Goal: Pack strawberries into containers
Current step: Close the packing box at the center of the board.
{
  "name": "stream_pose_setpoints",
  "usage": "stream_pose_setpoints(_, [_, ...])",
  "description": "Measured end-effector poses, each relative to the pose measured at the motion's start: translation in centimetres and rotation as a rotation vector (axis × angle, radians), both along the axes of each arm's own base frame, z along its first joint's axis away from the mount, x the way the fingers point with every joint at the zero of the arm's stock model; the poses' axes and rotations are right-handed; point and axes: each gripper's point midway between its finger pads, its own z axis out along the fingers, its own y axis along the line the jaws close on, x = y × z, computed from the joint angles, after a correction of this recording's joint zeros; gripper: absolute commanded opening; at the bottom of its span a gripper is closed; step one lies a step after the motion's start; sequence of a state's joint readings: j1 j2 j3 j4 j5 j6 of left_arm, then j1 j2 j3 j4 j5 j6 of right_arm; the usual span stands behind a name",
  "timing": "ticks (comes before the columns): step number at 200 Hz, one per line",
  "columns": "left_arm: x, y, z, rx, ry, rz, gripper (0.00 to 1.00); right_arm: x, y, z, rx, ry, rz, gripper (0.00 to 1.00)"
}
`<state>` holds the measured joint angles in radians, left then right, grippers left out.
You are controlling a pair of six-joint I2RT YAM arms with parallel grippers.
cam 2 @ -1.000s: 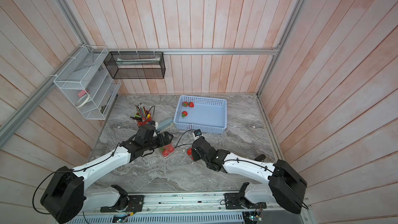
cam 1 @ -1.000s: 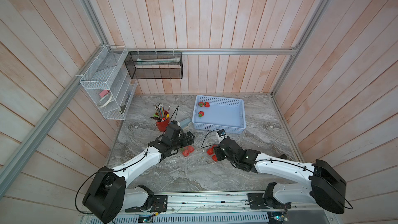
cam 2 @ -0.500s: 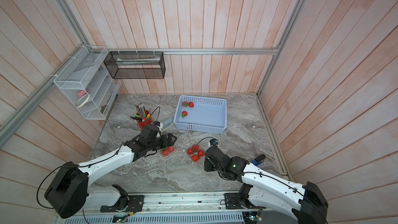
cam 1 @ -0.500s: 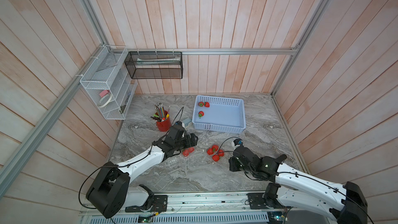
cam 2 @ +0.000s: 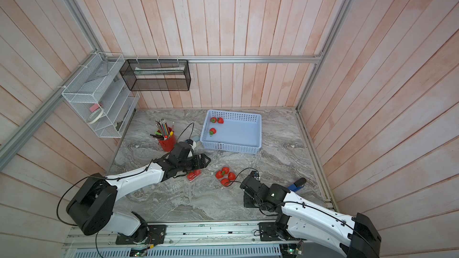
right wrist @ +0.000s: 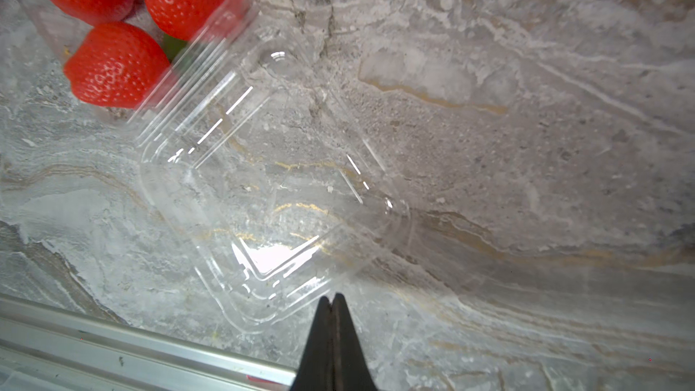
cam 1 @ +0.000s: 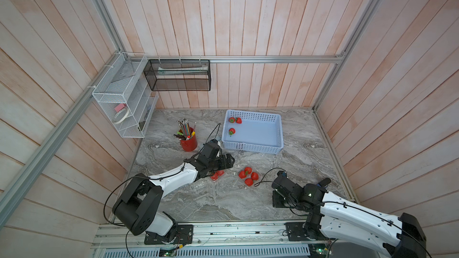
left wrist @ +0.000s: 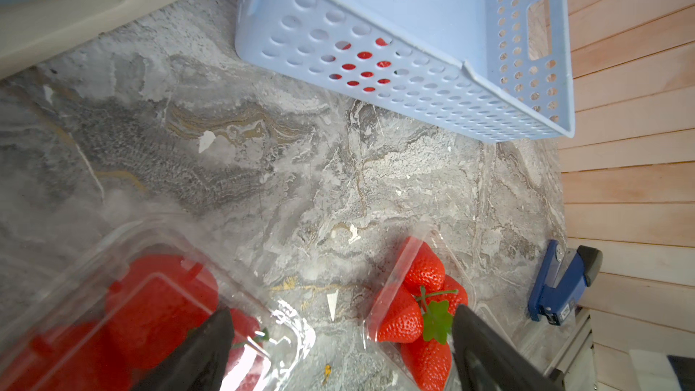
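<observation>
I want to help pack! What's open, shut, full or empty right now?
Left claw: open, holding nothing.
Right claw: shut, holding nothing.
Right box: lid open, four strawberries inside.
Left box: lid looks shut, strawberries inside.
Blue basket: three strawberries inside.

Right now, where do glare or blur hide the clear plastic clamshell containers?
Right wrist view: a white glare patch on the open lid of the clear plastic clamshell container, edges sharp. Left wrist view: the clear container around the glossy red strawberries lies close to the lens, out of focus. In a top view: a third clear ribbed container nearly vanishes against the grey marble table.
</observation>
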<state>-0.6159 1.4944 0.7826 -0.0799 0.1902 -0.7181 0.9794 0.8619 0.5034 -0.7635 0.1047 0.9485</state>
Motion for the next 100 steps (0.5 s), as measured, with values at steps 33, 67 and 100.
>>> stream_pose_setpoints(33, [0.3,-0.5,-0.1,-0.008,0.005,-0.010,0.93,-0.6,-0.2,-0.2,-0.003,0.030,0.007,0.00])
stream_pose_setpoints(67, [0.9,-1.1,0.5,-0.021,-0.010,-0.014,0.93,-1.3,-0.5,-0.8,-0.010,0.061,0.016,0.00])
stream_pose_setpoints(100, [0.9,-1.8,0.5,-0.024,-0.013,-0.027,0.93,-2.2,-1.1,-2.8,-0.017,0.099,0.005,0.00])
